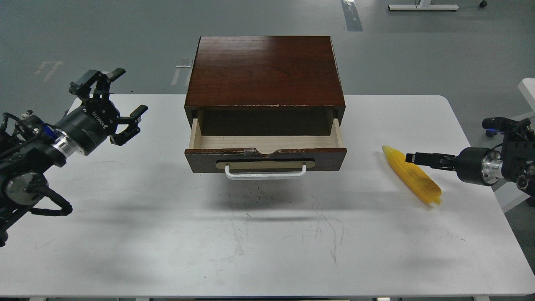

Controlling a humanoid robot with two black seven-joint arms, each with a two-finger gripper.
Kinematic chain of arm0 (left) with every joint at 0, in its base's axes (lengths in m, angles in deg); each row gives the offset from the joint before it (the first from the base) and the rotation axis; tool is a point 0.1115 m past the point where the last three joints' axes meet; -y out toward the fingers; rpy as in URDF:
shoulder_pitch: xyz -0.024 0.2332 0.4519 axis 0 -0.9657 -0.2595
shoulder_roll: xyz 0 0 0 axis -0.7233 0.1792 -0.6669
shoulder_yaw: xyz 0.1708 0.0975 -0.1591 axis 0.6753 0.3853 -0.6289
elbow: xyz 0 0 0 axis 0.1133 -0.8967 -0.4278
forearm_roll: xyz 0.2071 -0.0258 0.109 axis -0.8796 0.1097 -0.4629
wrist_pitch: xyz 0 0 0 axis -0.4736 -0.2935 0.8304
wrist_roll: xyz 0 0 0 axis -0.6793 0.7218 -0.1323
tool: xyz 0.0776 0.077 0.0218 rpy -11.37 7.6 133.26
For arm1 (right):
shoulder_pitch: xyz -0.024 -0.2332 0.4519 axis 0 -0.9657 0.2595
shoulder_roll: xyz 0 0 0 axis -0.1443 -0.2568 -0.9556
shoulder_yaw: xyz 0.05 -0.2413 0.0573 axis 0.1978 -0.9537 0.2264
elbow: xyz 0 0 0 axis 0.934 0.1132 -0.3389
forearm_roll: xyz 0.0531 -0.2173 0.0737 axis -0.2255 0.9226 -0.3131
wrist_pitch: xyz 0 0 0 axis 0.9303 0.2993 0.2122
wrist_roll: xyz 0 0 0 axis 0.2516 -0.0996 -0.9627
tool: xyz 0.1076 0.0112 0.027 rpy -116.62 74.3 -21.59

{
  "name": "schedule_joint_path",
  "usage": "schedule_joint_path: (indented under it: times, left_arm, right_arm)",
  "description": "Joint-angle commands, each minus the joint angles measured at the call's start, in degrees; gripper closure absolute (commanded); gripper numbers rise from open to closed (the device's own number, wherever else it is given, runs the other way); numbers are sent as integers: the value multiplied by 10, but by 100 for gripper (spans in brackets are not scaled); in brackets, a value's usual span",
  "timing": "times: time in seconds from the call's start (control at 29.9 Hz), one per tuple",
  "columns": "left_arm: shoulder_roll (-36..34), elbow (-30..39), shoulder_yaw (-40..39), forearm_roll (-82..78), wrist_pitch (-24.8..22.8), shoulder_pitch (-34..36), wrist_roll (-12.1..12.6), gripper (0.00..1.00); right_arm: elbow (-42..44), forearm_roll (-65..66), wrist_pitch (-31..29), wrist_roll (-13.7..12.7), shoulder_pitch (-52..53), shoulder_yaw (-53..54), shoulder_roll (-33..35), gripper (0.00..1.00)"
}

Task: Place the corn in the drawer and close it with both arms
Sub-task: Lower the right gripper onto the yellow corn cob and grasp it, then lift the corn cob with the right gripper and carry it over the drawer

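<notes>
Scuffed worktop (pixel 267 251) carries the corn (pixel 413 175), right of the open, empty drawer (pixel 266 144). Right end effector (pixel 411 158) reaches over it (spread unclear); left end effector (pixel 115 98) hangs splayed. Grasping comes next, I judge.

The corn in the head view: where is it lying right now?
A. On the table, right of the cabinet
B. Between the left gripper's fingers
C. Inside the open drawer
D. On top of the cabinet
A. The corn lies on the white table to the right of the cabinet, with the right gripper over it, while the open drawer shows only bare pale wood inside.
</notes>
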Motion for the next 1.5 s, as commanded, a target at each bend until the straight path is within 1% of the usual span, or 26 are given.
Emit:
schedule_joint_path:
  times: [0.0, 0.13, 0.3, 0.4, 0.47, 0.5, 0.53, 0.57, 0.63, 0.7, 0.74, 0.77, 0.8, 0.84, 0.97, 1.17, 1.3, 1.34, 1.44, 1.47]
  left_arm:
    - [0, 0, 0, -3, 0, 0, 0, 0]
    - [0, 0, 0, -3, 0, 1, 0, 0]
    - [1, 0, 1, -3, 0, 1, 0, 0]
    - [2, 0, 1, -3, 0, 1, 0, 0]
    - [2, 0, 2, -3, 0, 0, 0, 0]
    - [2, 0, 2, -3, 0, 0, 0, 0]
    - [1, 0, 2, -3, 0, 1, 0, 0]
    - [1, 1, 2, -3, 0, 1, 0, 0]
    - [1, 1, 2, -3, 0, 1, 0, 0]
    - [1, 1, 2, -4, 0, 1, 0, 0]
    - [0, 1, 2, -3, 0, 1, 0, 0]
    - [0, 1, 2, -3, 0, 1, 0, 0]
    - [0, 1, 2, -3, 0, 1, 0, 0]
    - [0, 1, 2, -3, 0, 1, 0, 0]
    - [-1, 3, 2, -9, 0, 1, 0, 0]
    - [-3, 7, 2, -18, 0, 1, 0, 0]
    - [-5, 7, 0, -18, 0, 1, 0, 0]
    - [-5, 7, 0, -18, 0, 1, 0, 0]
    - [-6, 8, -4, -18, 0, 1, 0, 0]
    - [-6, 8, -6, -18, 0, 1, 0, 0]
  right_arm:
    - [19, 1, 2, 0, 2, -19, -20, 0]
    - [28, 4, 2, 0, 3, -40, -39, 0]
    - [34, 16, 2, 0, 3, -46, -40, 1]
    - [34, 20, 2, 0, 3, -56, -40, 6]
    - [33, 20, 2, 0, 3, -59, -40, 8]
    - [33, 20, 2, 0, 2, -61, -39, 12]
    - [32, 20, 2, 0, 2, -61, -39, 19]
    - [32, 20, 2, 0, 2, -62, -39, 23]
    - [32, 21, 2, 0, 3, -64, -38, 40]
    - [31, 21, 2, 0, 3, -69, -38, 48]
    - [30, 21, 2, 0, 4, -75, -38, 57]
    - [30, 21, 2, 0, 4, -76, -38, 62]
    - [29, 21, 2, 0, 4, -77, -37, 73]
    - [29, 21, 2, 0, 6, -77, -36, 77]
    - [21, 20, 2, 0, 25, -77, -33, 77]
    - [-28, 19, 1, 0, 136, -76, -9, 77]
    - [-64, 19, -9, 0, 247, -79, -6, 76]
    - [-65, 19, -9, 0, 247, -79, -6, 76]
    - [-86, 19, -23, 0, 331, -106, -28, 76]
    - [-90, 19, -24, 0, 363, -124, -53, 76]
